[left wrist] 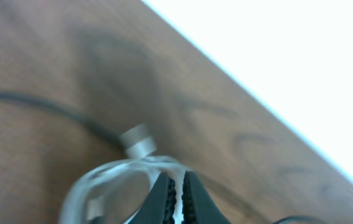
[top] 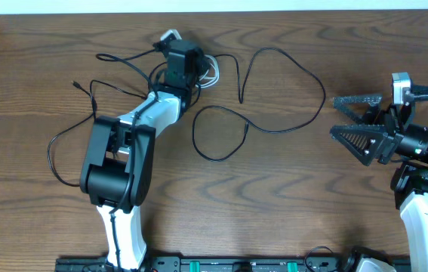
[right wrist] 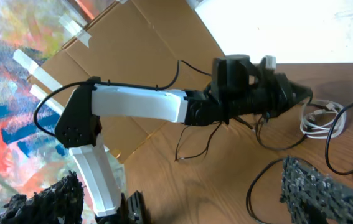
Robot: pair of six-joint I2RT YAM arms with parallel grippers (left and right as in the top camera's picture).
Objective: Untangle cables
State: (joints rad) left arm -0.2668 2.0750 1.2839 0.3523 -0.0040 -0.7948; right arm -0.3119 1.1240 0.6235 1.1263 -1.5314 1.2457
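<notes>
left tool point(left wrist: 176, 182) clenched – seemingly pinching white cable point(left wrist: 104, 174) near tabletop point(top: 312, 211) far edge | right tool point(top: 334, 115) released, well apart | black cables point(top: 289, 57) looped beside | risk: pulling white drags black loops – snarl tightens, or grip slips

Table point(top: 289, 189): brown, wood-grain pattern. Long cables point(top: 275, 50): black. Short cable point(top: 212, 73) near far edge: white. Left arm point(top: 161, 112): white shell, black joints.

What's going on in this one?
Two robot arms are untangling cables on a wooden table. The left gripper is shut on the white cable near the table's far edge, where it lies among the black cables. The right gripper hovers open at the right side, holding nothing.
</notes>
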